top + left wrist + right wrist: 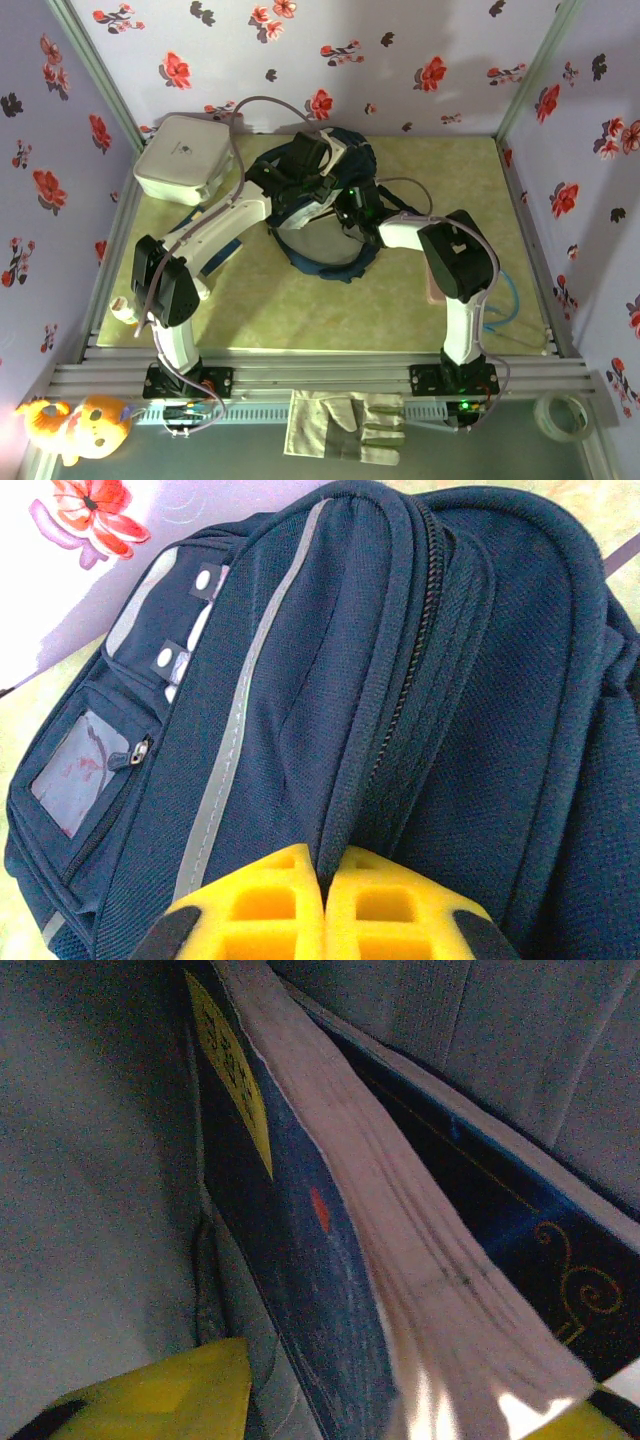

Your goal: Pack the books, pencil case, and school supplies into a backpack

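- The books (310, 1260) stand on edge inside the backpack (420, 680), with their page edges turned toward the right pincer (400, 1395). The one with a yellow label sits between its fingers. A second with gold scrollwork (520, 1230) leans just behind it on the far side.
- The right pincer looks spread. The finger (170, 1390) on the label side stands apart from the cover, and we cannot tell whether the other one touches the pages. We judge the book to be let go, or nearly so.
- If this pincer comes out crooked, a finger could catch the cover or the pages and drag the book back up.
- The books lean. Left unpropped, they could slump across the opening and block what has yet to go in.
- The left pincer (325, 885) is pressed together on a fold of the backpack's cloth just beside the zip (400, 710), holding the mouth up. If the cloth slips free, we expect the mouth to sag onto the right pincer working close by.
- Too hard a pull could slide the whole backpack over the bench (450, 180) toward the white box (185, 155), which sits well off to the left pincer's left.
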